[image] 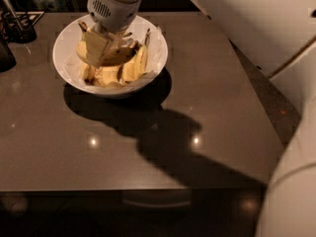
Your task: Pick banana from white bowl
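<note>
The white bowl [69, 38] stands at the back left of the dark table and holds a bunch of yellow bananas [129, 67]. My gripper [101, 53] reaches down into the bowl from above, over its left half. Its cream fingers [95, 47] are closed around one curved banana [118, 58] that lies across the top of the bunch. The lower parts of the fingers and the bananas under them are hidden.
A dark holder with utensils [18, 24] and another dark object [5, 53] stand at the table's left edge, close to the bowl. My white arm [261, 28] fills the right side. The table's front edge [138, 187] runs across below.
</note>
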Controlling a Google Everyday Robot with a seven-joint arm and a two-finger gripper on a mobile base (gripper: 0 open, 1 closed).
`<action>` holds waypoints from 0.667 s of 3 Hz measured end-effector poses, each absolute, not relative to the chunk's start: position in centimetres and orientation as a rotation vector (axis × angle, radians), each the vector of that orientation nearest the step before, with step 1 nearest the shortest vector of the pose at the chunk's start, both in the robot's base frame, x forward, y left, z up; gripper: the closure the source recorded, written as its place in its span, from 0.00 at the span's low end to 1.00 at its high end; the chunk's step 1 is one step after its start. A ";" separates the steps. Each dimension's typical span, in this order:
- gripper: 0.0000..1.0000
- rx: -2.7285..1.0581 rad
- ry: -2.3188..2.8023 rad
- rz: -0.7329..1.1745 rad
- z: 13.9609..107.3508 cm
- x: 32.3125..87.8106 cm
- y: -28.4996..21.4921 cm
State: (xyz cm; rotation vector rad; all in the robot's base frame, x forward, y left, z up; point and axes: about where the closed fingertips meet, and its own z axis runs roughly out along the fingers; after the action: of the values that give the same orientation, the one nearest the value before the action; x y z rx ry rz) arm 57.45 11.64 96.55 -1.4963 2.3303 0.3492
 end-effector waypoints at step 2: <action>1.00 -1.419 2.303 0.380 96.9 51.3 8.7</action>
State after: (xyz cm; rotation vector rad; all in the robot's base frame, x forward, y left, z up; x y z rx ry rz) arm 51.32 8.70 96.92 -1.4192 2.3030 0.3799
